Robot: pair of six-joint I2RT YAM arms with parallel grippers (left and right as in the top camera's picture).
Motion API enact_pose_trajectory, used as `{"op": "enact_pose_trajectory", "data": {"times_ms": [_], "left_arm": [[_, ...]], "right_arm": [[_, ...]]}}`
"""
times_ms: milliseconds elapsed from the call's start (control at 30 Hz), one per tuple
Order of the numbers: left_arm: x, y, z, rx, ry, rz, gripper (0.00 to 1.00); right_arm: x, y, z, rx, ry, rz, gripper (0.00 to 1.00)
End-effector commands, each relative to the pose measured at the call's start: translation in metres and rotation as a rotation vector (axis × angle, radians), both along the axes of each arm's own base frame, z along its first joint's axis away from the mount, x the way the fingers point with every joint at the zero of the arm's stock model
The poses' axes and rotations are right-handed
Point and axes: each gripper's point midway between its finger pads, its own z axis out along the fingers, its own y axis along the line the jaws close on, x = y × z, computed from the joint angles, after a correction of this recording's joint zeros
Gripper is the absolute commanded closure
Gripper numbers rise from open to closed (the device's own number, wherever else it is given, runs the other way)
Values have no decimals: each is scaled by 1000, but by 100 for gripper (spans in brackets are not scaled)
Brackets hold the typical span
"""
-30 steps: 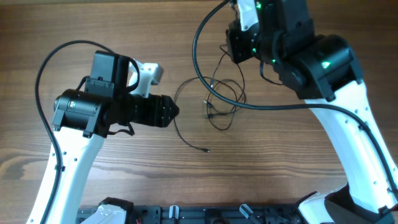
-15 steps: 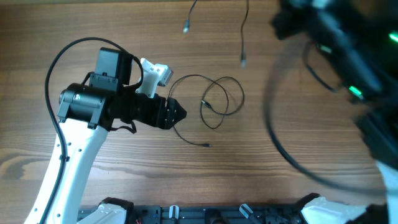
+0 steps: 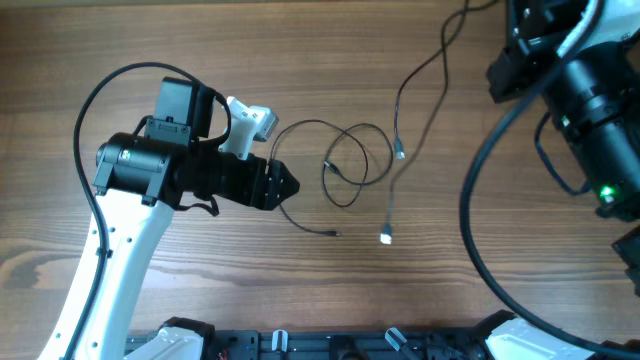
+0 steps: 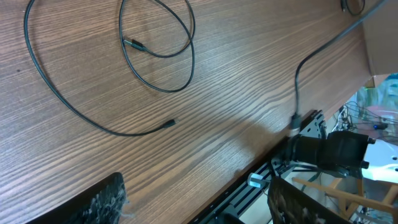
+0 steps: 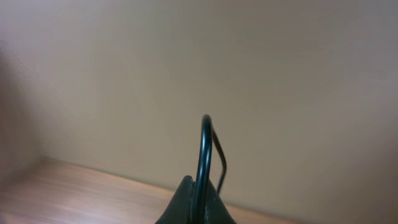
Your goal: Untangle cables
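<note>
Swung away from the tangle, your right arm (image 3: 590,110) now holds the lifted cable (image 3: 420,75) clear, its plug ends hanging right of the bench (image 3: 200,300) centre. Nearer you, your left claw (image 3: 285,185) stands released and empty just beside the coiled cable (image 3: 350,165) mid-bench; toward the far right corner, your right claw (image 5: 194,186) is clenched on the lifted cable. Separation looks nearly done, so next lay it down well apart from the coil.
</note>
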Motion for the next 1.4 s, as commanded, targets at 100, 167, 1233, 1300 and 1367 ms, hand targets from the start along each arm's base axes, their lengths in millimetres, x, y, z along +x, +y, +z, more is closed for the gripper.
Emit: {"op": "enact_pose_trajectory", "data": {"times_ms": [100, 167, 1233, 1300, 1367], "left_arm": [[0, -3, 0, -12, -4, -24, 25], [0, -3, 0, -12, -4, -24, 25], [-2, 0, -2, 1, 8, -20, 26], [-2, 0, -2, 1, 8, -20, 26], [-2, 0, -2, 1, 8, -20, 26]], "right_arm": [[0, -96, -7, -232, 29, -474, 96], [2, -114, -10, -233, 46, -538, 96], [54, -500, -187, 650, 286, -836, 96], [29, -524, -200, 746, 287, -915, 96], [-14, -553, -231, 897, 321, -1118, 95]]}}
